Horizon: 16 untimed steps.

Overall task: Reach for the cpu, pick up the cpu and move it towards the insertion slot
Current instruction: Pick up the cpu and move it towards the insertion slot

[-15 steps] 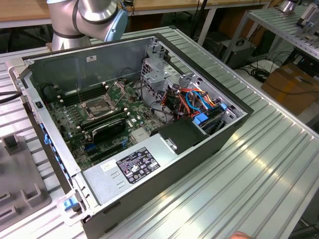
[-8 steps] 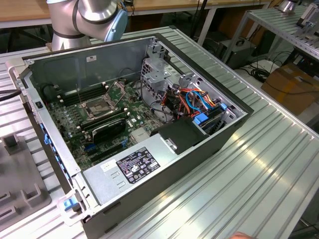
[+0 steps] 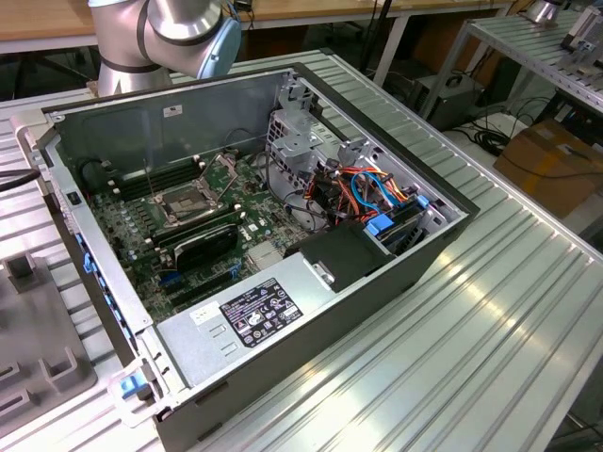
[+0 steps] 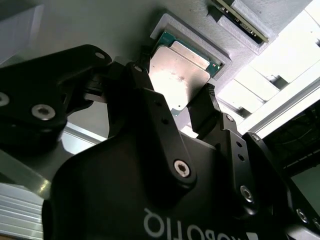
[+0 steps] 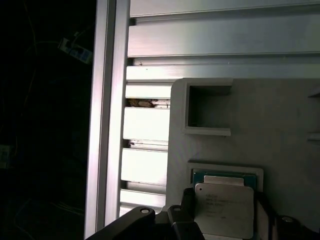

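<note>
The claw (image 4: 172,82) had its two black fingers (image 4: 137,75) drawn in against opposite edges of the cpu (image 4: 180,75). It looked clamped on that thin silver square and on nothing else. In both wrist views the green-edged cpu sat in a shallow recess of a gray holder. The grip seemed to rest on the edges alone, and that was the right place for it. A part this thin and flat would likely tolerate a light, even squeeze but would skew or pop loose under a hard or lopsided one. The lift was best done straight up and level, so that no corner caught the raised rim of the recess. Any tilt was worth correcting while the cpu was close over the holder, since a slip there would cost little. In the exterior view the metal-framed socket (image 3: 184,202) sat on the green board (image 3: 141,226) inside the open computer case (image 3: 141,118). Tall case walls stood around it and cables (image 3: 363,188) lay nearby. By that reckoning the carry had not yet begun, and a slow, flat path seemed the safest.
</note>
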Available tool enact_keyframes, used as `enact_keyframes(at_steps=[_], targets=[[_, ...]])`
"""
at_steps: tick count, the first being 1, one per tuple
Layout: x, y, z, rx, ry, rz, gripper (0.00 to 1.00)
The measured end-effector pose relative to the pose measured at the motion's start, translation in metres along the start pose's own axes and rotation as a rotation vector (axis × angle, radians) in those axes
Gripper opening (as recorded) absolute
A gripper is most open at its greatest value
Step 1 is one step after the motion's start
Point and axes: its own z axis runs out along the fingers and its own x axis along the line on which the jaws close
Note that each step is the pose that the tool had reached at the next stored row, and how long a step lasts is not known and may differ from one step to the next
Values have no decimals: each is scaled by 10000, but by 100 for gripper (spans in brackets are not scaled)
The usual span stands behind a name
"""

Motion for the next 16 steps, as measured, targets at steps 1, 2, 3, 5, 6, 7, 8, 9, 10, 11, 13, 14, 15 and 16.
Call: enact_keyframes(at_steps=[1,2,3,5,6,7,8,9,10,11,13,14,15,16], targets=[[0,0,-2,-1,-1,-1,55],[0,0,-10,-5,1,-1,55],[0,0,-19,-7,0,-1,55],[0,1,-31,-7,-1,-1,55],[0,1,-37,-8,-1,-1,55],[0,1,-43,-12,-1,-1,55],[0,1,-49,-16,-3,-1,55],[0,1,-55,-16,-2,-1,55],[0,1,-58,-15,-1,-1,55],[0,1,-63,-16,-2,-1,55],[0,1,-64,-15,-3,-1,55],[0,1,-65,-16,-2,-1,55],[0,1,-65,-15,-1,-1,55],[0,1,-66,-16,-2,-1,55]])
